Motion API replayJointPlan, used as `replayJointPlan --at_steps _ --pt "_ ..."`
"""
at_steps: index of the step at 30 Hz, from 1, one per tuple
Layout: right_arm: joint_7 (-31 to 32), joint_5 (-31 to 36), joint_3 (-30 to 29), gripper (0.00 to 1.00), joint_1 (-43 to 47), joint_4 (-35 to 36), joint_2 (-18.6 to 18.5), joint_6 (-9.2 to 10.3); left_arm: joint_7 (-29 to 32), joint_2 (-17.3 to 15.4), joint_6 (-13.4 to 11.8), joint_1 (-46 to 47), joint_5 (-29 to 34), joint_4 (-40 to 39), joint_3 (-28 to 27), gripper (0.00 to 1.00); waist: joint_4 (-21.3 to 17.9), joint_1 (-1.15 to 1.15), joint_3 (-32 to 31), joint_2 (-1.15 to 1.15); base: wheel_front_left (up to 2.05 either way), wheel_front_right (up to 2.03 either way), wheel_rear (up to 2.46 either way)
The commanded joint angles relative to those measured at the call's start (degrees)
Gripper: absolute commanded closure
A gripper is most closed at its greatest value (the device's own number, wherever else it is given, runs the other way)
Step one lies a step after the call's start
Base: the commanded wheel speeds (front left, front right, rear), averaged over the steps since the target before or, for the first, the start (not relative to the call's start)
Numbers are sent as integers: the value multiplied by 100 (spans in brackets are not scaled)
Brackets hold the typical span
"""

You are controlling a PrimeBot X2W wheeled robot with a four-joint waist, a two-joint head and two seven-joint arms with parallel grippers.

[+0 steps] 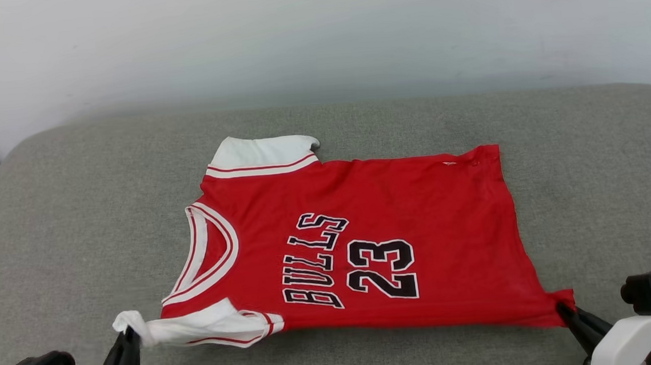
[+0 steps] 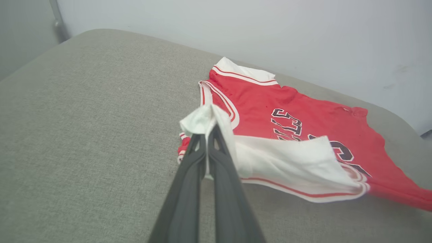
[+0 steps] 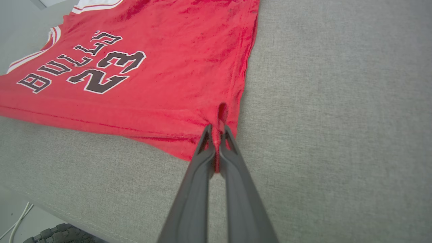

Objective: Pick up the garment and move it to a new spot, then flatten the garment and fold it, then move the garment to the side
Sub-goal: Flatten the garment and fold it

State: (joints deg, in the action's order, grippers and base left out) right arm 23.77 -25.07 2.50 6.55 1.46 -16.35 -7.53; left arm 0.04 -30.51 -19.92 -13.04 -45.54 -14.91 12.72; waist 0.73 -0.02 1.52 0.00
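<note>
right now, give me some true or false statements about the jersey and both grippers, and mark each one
1. The left gripper is shut on the garment at its near white sleeve. True.
2. The right gripper hangs open above the cloth. False: it is shut on the near hem corner.
3. The garment lies front up, with its lettering showing. True.
4. The garment is folded in half. False: it is spread out, with its whole front showing.
5. It lies on a wooden table. False: it lies on a grey padded surface.
</note>
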Motion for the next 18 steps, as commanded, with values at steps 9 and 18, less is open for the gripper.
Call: replayJointPlan --at_steps 9,18 --pt "736 516 -32 100 -694 183 290 5 358 -32 380 1163 -21 456 244 100 -33 2 597 0 0 0 0" --pt "601 533 316 100 -1815 -768 196 6 459 163 990 2479 -99 1834 480 100 -100 2 1348 0 0 0 0"
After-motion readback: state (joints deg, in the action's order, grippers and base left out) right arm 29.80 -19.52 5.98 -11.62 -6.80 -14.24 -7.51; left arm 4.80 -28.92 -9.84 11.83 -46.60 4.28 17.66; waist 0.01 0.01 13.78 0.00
